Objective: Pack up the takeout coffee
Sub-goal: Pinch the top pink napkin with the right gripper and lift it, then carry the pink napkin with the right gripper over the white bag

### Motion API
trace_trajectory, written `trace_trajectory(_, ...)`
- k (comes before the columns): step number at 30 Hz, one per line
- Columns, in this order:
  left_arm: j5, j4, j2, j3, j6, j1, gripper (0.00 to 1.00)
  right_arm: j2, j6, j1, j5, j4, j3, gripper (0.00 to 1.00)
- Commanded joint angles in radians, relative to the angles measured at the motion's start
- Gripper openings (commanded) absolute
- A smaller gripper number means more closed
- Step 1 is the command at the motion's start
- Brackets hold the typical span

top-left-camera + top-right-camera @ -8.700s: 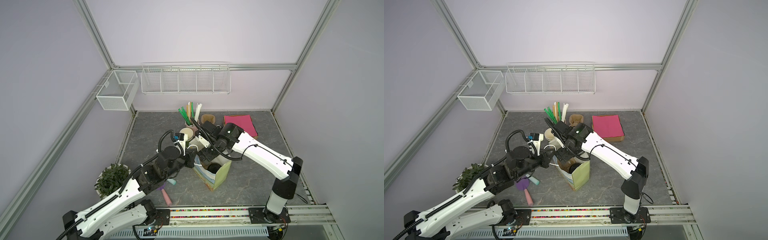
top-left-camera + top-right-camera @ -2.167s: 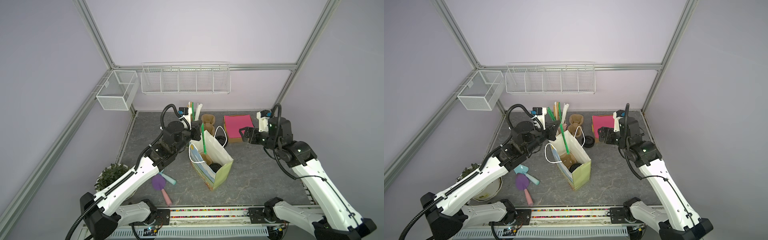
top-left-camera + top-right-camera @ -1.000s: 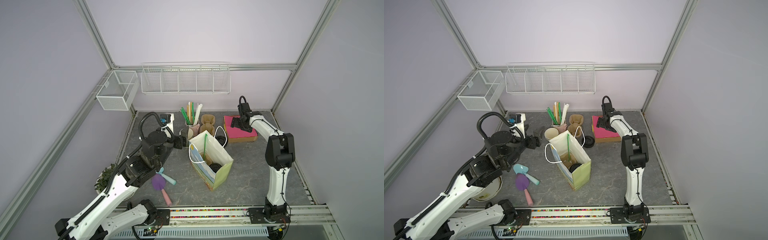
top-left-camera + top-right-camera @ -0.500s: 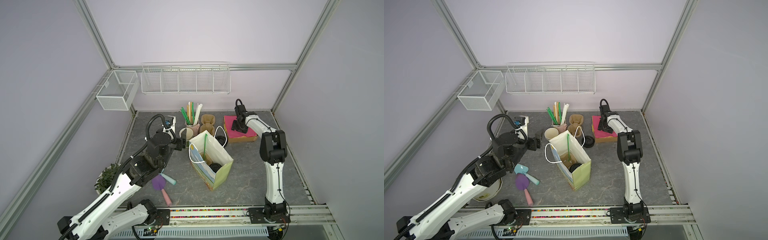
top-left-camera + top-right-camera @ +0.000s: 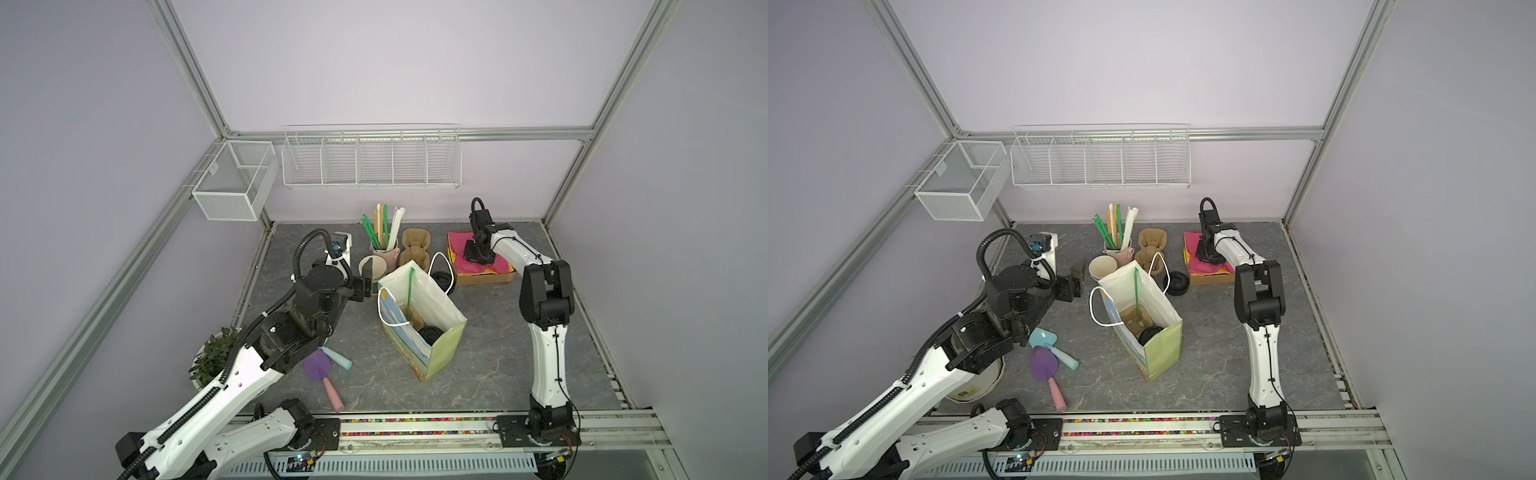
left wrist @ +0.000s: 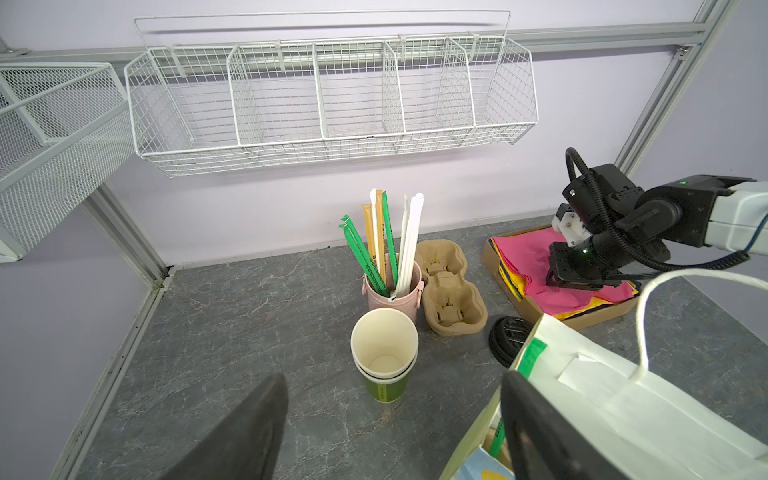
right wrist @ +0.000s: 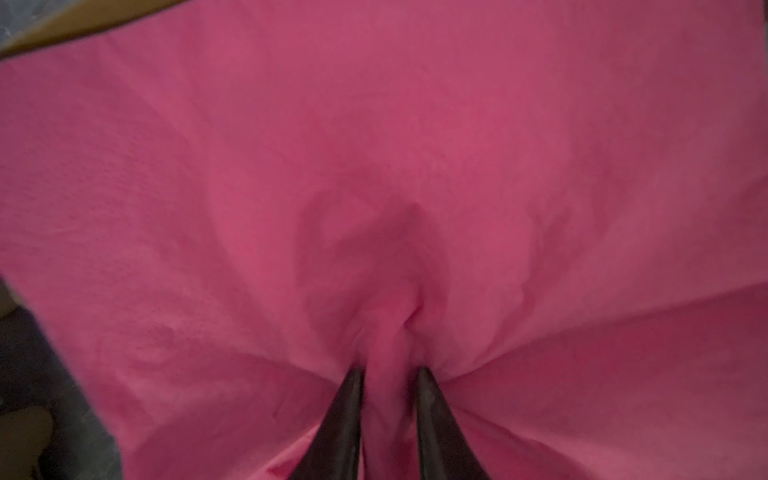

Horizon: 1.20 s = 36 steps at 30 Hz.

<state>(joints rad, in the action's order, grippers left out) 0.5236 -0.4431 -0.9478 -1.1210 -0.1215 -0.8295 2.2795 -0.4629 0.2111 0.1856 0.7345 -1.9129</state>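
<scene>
The takeout coffee stands inside the open paper bag, and only its black lid shows. A green straw leans in the bag beside it. My left gripper hangs open and empty just left of the bag's rim, facing the stacked cups. At the back right, my right gripper is pressed down into the box of napkins. Its fingers are closing on a pinched fold of the top pink napkin.
A stack of lidless green cups, a pink holder of straws, brown cup carriers and a loose black lid crowd behind the bag. Toy shovels and a potted plant lie front left. Wire baskets hang on the walls.
The right gripper has sunk onto the napkin stack and is closing, bunching the pink napkin between its fingers. The left arm has drawn back left from the bag and opened its gripper.
</scene>
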Motion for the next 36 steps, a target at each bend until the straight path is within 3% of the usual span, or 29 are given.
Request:
trace_trajectory(1,0.009,0.01,0.011,0.013,0.017,0.006,0.81,-0.053,-0.002,0.001,-0.007,0.0,0.021,0.24)
trace_trajectory(17,0.006,0.007,0.011,0.013,0.016,0.012,0.81,-0.141,0.001,0.0,0.025,-0.014,0.075,0.07)
trace_trajectory(23,0.003,0.006,0.015,0.013,0.017,0.012,0.81,-0.181,0.006,-0.036,0.009,-0.01,0.083,0.06)
trace_trajectory(31,0.001,0.011,0.028,0.016,0.011,0.016,0.81,-0.456,-0.018,-0.038,-0.007,-0.091,0.246,0.07)
trace_trajectory(36,0.001,0.016,0.041,0.021,0.003,0.018,0.81,-0.711,-0.054,-0.031,-0.076,-0.168,0.411,0.07)
